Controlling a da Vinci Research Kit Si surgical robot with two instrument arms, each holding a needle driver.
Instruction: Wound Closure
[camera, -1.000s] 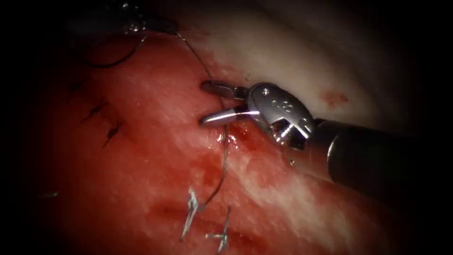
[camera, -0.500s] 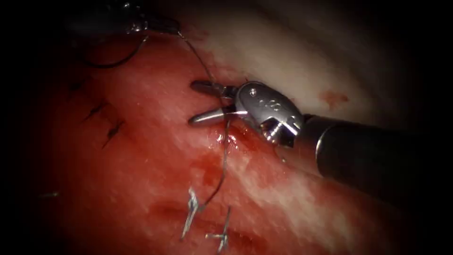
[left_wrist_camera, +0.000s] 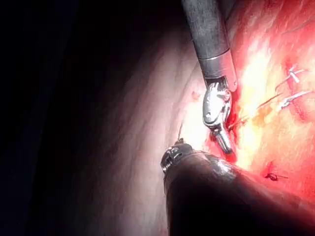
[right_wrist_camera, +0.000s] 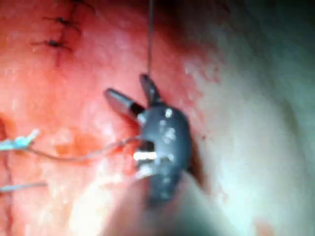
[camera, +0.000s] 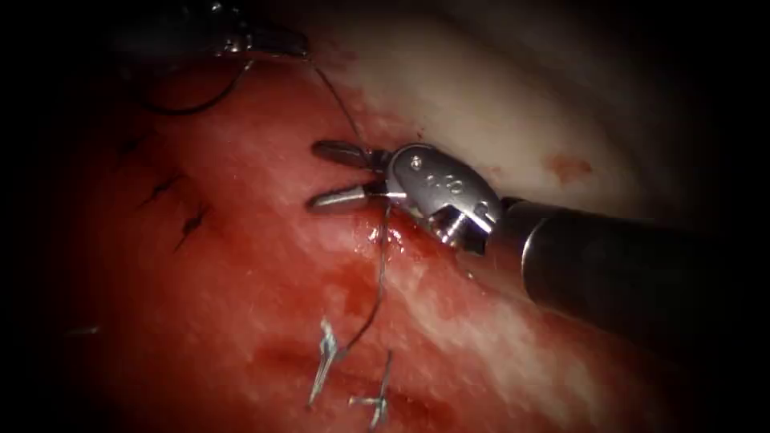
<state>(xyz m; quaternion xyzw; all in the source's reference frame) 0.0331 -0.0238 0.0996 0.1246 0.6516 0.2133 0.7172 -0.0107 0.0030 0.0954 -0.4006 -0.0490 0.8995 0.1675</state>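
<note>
1. Done so far: three dark stitches sit in a row on the left part of the tissue. Lower down there's a tied spot with pale cut ends of thread, and a second pair just right of it.
2. Thread runs from that tied spot up across the tissue, passes the right tool near its hinge and goes on to the dark upper-left corner of the endoscope view.
3. Your right tool: jaws wide apart, one each side of the thread, gripping nothing. It's right of the stitch row, tips just above the tissue.
4. Your left tool: can't tell what it has. The thread's upper end leads toward it, but the grip itself is too dark to read.
5. Needle: can't tell where it is, or whether it's in the tissue.
6. Red fluid pools under and below the right tool.
7. My read: closure is partway. Several stitches are in and trimmed, but this long strand is uncut, so this stitch isn't finished yet.
</note>
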